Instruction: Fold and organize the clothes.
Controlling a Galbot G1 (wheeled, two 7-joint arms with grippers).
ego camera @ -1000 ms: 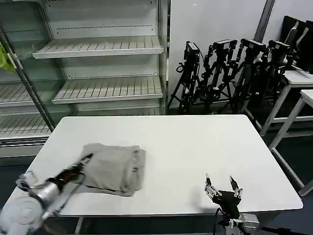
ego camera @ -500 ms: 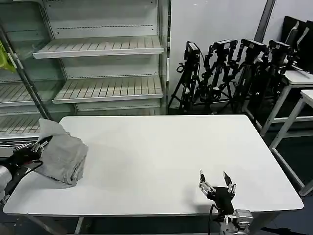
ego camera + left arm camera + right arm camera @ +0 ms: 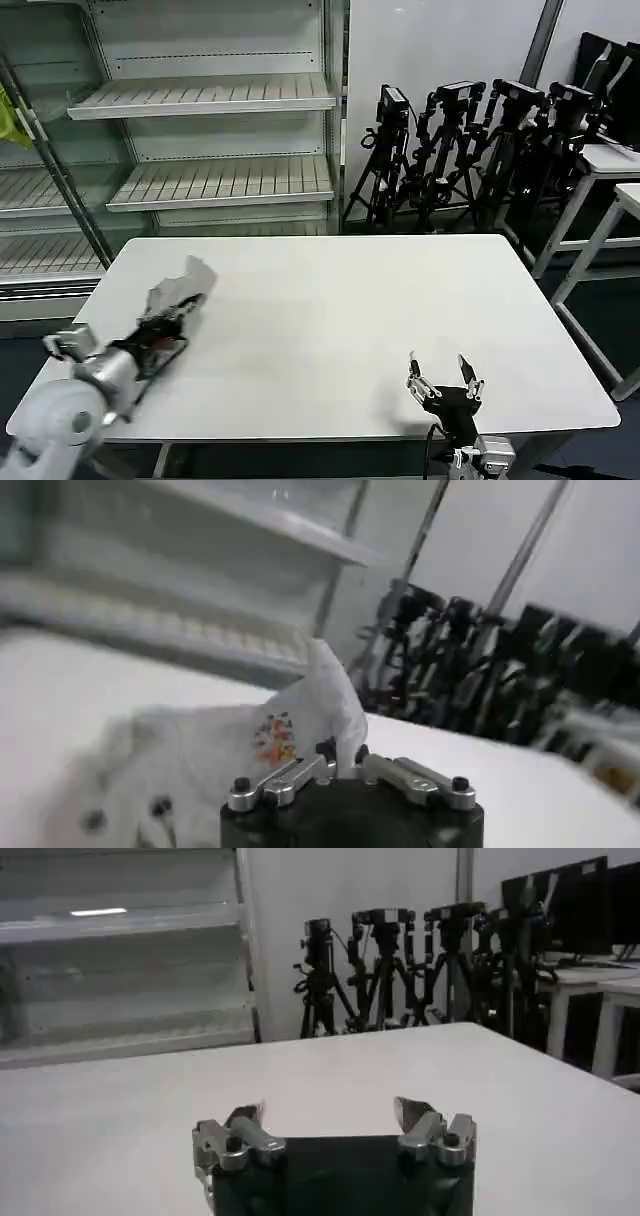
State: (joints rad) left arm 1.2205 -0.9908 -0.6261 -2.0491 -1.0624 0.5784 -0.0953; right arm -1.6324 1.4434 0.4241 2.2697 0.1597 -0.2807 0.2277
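1. While the left gripper (image 3: 172, 322) hangs over the table's (image 3: 340, 300) left side, its fingers (image 3: 322, 754) are pinched together on a fold of the shirt (image 3: 172, 296), and the bunched grey cloth rises just beyond the fingertips.
2. From the left wrist view, the shirt (image 3: 200, 755) spreads in front of and beside the fingers, its small multicoloured print (image 3: 273, 740) close by the pinch.
3. Judged as a thing to handle, it is light, soft and limp: it will sag and slip out of its folds when lifted by one point. A firmer hold would take several layers together at a folded edge, not a single flap.
4. Waiting near the table's front edge, the right gripper (image 3: 443, 385) has its fingers (image 3: 415, 1114) spread apart with nothing between them.
5. Behind the table, the shelves (image 3: 205, 95) stand bare; no bin or basket is visible.
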